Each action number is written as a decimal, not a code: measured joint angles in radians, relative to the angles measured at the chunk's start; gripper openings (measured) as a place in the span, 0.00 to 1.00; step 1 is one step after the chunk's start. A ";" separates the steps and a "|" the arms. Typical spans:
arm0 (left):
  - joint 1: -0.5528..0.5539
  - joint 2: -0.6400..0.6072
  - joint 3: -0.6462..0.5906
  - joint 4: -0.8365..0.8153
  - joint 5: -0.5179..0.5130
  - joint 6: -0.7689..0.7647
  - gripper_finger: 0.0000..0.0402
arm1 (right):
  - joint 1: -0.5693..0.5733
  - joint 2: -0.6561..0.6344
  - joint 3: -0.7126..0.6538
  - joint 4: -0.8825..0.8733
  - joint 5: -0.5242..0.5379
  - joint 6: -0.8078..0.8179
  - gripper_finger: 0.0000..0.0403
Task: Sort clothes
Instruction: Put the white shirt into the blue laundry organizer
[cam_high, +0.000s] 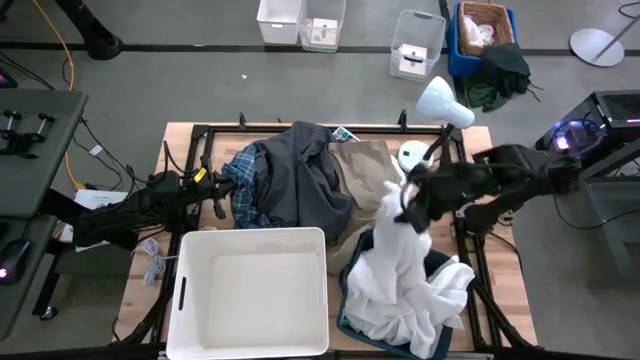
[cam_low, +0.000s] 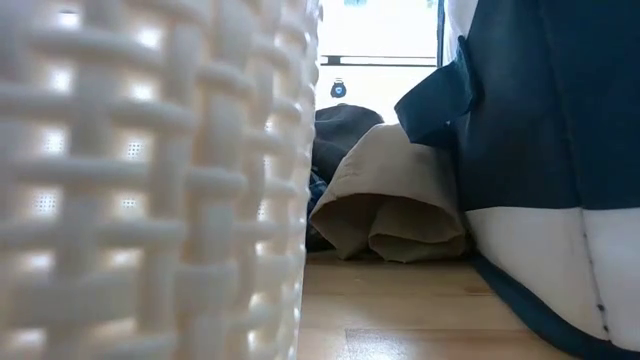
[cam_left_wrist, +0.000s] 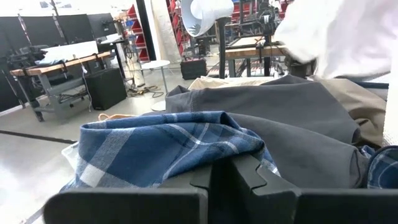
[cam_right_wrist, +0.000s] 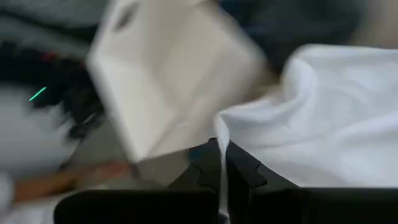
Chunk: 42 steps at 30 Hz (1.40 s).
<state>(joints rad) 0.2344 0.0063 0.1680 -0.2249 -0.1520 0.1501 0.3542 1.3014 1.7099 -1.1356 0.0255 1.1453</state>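
My right gripper (cam_high: 408, 203) is shut on the white garment (cam_high: 410, 275) above the dark blue basket (cam_high: 345, 318) at the near right. The dark grey garment (cam_high: 300, 175), the khaki one (cam_high: 362, 170) and the blue-and-white plaid shirt (cam_high: 245, 190) lie heaped on the table's far middle. My left gripper (cam_high: 220, 190) is shut at the plaid shirt's left edge (cam_left_wrist: 168, 146); I cannot tell whether it touches the shirt. In the low view the khaki garment (cam_low: 395, 205) rests folded on the wood. My right gripper pinches a bunched upper part of the white garment (cam_right_wrist: 222, 163) between its two fingers, coming from the table's right side. The cloth hangs below the fingers, and its lower part (cam_high: 420, 305) lies heaped in the dark blue basket.
A white woven basket (cam_high: 250, 335) stands at the near middle, close beside the blue one; it fills the low view's left (cam_low: 150, 180). A white lamp (cam_high: 440, 100) stands at the far right corner. Bins stand on the floor beyond the far edge.
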 joint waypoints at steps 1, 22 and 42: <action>0.000 0.000 0.000 -0.001 0.000 0.000 0.04 | 0.046 0.020 0.005 0.053 -0.004 -0.017 0.00; 0.000 0.000 0.000 -0.004 0.000 0.000 0.04 | 0.468 0.340 -0.351 0.355 -0.329 0.268 0.00; 0.000 0.000 0.000 -0.013 0.000 0.000 0.04 | 0.317 0.322 -0.841 0.498 -0.482 0.121 0.18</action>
<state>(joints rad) 0.2340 0.0063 0.1680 -0.2381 -0.1517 0.1501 0.6710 1.6234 0.8693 -0.6372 -0.4565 1.2667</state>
